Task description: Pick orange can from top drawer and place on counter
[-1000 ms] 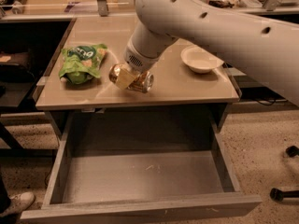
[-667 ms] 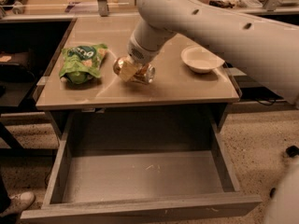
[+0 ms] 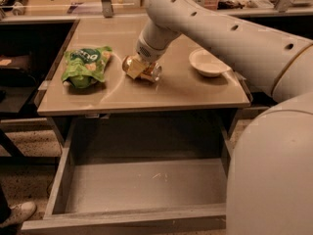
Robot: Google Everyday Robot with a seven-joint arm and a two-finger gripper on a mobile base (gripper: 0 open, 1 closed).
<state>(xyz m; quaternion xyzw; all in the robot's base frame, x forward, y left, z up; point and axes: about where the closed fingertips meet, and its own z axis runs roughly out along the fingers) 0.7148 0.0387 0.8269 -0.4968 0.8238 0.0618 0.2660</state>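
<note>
Your gripper (image 3: pixel 139 66) grips the orange can (image 3: pixel 149 71), tipped sideways, low at the middle of the counter (image 3: pixel 146 97); the top drawer (image 3: pixel 142 185) stands open below the front edge.

The arm (image 3: pixel 210 28) is enclosed in a smooth, off-white tubular casing with a matt finish. Small dark round recesses are spaced at intervals along the casing. A thin tan seam line is seen where two casing sections meet at the right edge of the view. A large, rounded shell (image 3: pixel 269 175) of the same off-white colour fills the lower right foreground. The wrist collar (image 3: pixel 149 47) is a short cylinder, pale grey-white, marked with a patch of small holes. The gripper (image 3: pixel 139 68) is fitted below this collar, just above the counter (image 3: pixel 195 94). Its fingers (image 3: pixel 135 68) are flat and pale yellow-tan, and are closed against the orange can (image 3: pixel 150 72).
</note>
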